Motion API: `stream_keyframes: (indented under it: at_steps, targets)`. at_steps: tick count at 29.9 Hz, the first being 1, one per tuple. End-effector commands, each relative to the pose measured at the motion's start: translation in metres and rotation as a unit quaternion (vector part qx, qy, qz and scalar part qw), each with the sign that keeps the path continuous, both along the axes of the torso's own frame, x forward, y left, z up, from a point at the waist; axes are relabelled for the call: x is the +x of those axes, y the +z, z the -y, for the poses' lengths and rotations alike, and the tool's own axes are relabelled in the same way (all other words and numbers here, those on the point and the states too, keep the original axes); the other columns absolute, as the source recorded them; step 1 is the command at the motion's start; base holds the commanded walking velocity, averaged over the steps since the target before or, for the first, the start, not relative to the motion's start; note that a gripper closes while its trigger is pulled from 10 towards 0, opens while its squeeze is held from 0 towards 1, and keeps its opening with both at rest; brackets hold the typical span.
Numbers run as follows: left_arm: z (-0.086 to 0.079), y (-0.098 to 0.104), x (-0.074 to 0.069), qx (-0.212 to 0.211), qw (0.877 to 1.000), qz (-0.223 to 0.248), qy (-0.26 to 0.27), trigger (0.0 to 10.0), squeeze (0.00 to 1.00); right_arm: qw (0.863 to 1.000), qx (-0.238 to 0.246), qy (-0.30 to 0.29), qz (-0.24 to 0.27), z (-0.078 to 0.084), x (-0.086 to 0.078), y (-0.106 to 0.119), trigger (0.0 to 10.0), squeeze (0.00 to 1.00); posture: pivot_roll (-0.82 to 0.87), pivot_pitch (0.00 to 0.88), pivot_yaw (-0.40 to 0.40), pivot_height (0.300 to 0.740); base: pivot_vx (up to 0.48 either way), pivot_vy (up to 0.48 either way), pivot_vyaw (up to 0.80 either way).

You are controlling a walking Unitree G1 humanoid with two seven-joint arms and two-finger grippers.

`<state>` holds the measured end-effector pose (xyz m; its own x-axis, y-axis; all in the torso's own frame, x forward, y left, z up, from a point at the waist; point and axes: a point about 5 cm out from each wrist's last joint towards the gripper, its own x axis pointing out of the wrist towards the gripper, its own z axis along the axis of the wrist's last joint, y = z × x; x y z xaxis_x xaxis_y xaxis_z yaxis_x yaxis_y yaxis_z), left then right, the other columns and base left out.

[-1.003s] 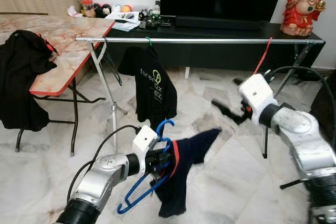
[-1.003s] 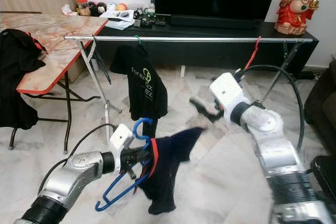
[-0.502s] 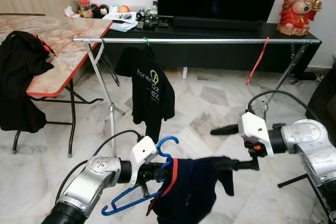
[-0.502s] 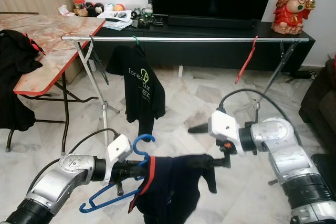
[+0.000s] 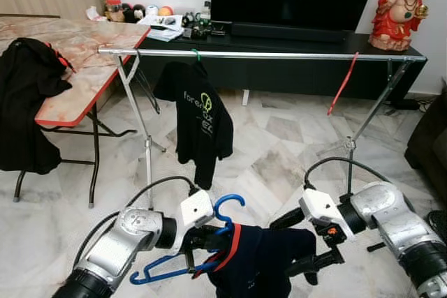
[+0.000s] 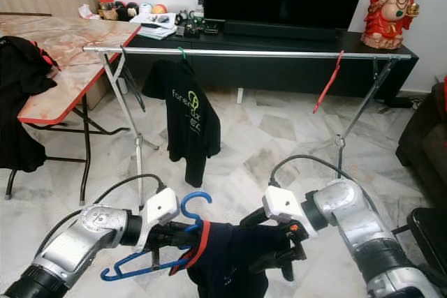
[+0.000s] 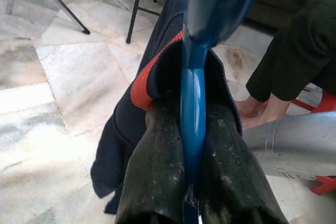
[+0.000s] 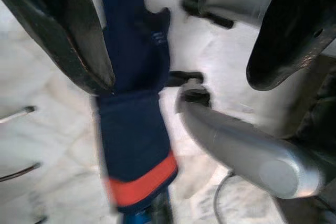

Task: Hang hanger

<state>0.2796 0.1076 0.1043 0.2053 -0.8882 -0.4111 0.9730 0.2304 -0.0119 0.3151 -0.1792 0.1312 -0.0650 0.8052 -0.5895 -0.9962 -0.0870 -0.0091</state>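
My left gripper is shut on a blue plastic hanger, low in front of me. A navy shirt with a red collar band hangs on that hanger. My right gripper is open at the shirt's right side, one finger above the cloth and one below; the right wrist view has the navy cloth between its spread fingers. Farther off, a silver clothes rail spans the room at table height.
A black printed T-shirt and a bare red hanger hang on the rail. A marble-topped table with a black garment stands on the left. Beyond the rail is a TV console, at right a dark sofa. A person's legs are close.
My right gripper has dropped and come in toward the shirt, now spread about its right side. The left gripper with the hanger has barely moved.
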Motion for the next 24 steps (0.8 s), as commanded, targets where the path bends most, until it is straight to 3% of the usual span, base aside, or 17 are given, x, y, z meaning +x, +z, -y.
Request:
stream_keyframes:
  at_steps: [1, 6, 24]
  targets:
    - [0.008, 0.015, 0.002, -0.006, 0.999, 0.038, -0.024, 10.0, 0.0, 0.999, 0.003, -0.011, 0.041, -0.003, 0.008, 0.007, 10.0, 0.0, 0.03, 0.0, -0.071, 0.74, 0.0, 0.0, 0.0]
    - [0.01, 0.014, 0.001, -0.007, 0.999, 0.038, -0.026, 10.0, 0.0, 0.998, 0.003, -0.019, 0.056, -0.002, 0.012, 0.007, 10.0, 0.0, 0.03, 0.0, -0.068, 0.74, 0.0, 0.0, 0.0]
    - [0.025, 0.025, -0.004, -0.013, 0.996, 0.05, -0.067, 10.0, 0.0, 1.0, -0.003, 0.001, 0.016, -0.018, 0.003, -0.026, 10.0, 0.0, 0.07, 0.0, -0.07, 0.74, 0.0, 0.0, 0.0]
